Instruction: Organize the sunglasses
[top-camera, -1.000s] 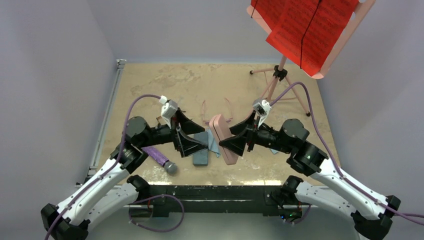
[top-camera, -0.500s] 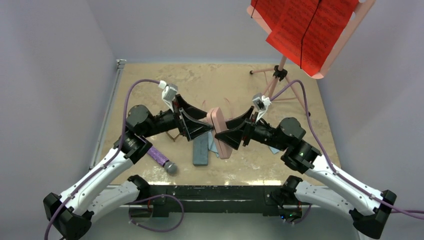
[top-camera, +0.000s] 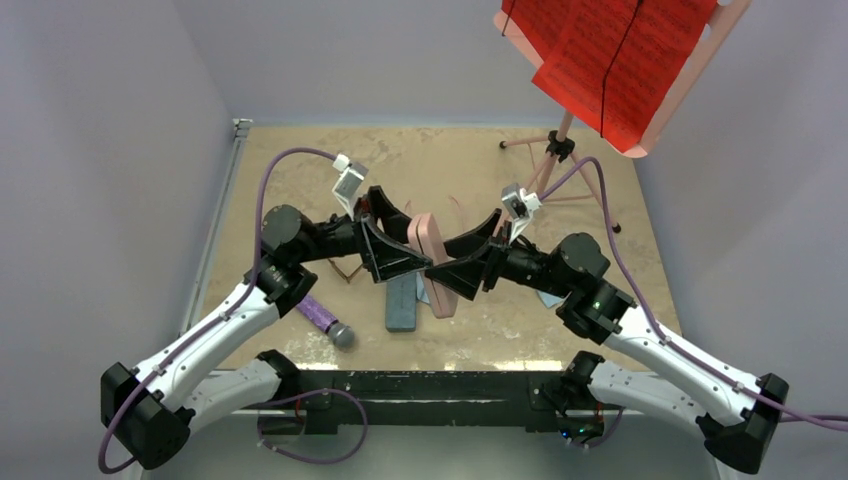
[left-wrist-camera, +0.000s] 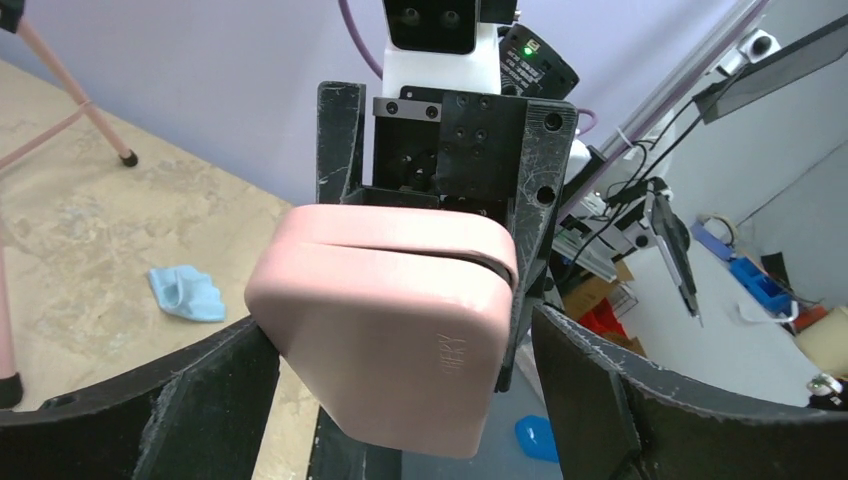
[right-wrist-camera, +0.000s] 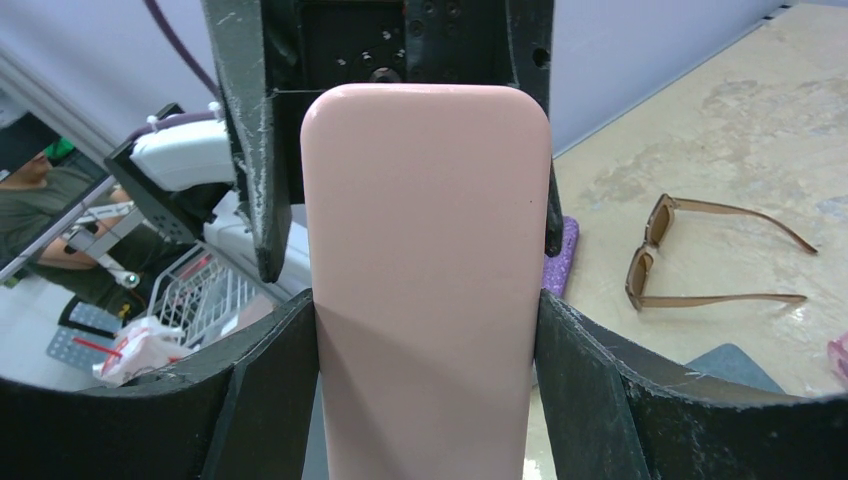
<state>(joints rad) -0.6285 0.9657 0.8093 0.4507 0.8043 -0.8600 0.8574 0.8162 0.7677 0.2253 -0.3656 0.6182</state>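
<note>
Close to the near edge of the table (top-camera: 300, 165), left of centre, lies a purple glittery microphone (top-camera: 322, 317). Just to its right is a blue-grey case (top-camera: 400, 306), its long side running from near to far. A little further in, the two arms meet over the middle of the table around a pink case (top-camera: 424, 238). The right gripper (right-wrist-camera: 425, 310) is clamped on this case, with a finger pressed to each long side, and holds it up off the table. The left gripper (left-wrist-camera: 405, 335) faces it from the other side with its jaws spread wide, one finger on either side of the case's end. It is not gripping: there is a clear gap on one side, and whether the other finger touches the case cannot be told. Under the right arm a light blue cloth (left-wrist-camera: 185, 292) lies crumpled on the table. The brown sunglasses (right-wrist-camera: 641, 278) rest on the table beneath the left arm, towards the left edge, with their arms unfolded and nothing touching them. Just beyond the pink case, only thin curved parts of the pink-purple sunglasses (top-camera: 459, 206) show on the table, apart from both grippers. In the far right corner stands a pink music stand (top-camera: 560, 148) carrying red sheets (top-camera: 610, 55).
</note>
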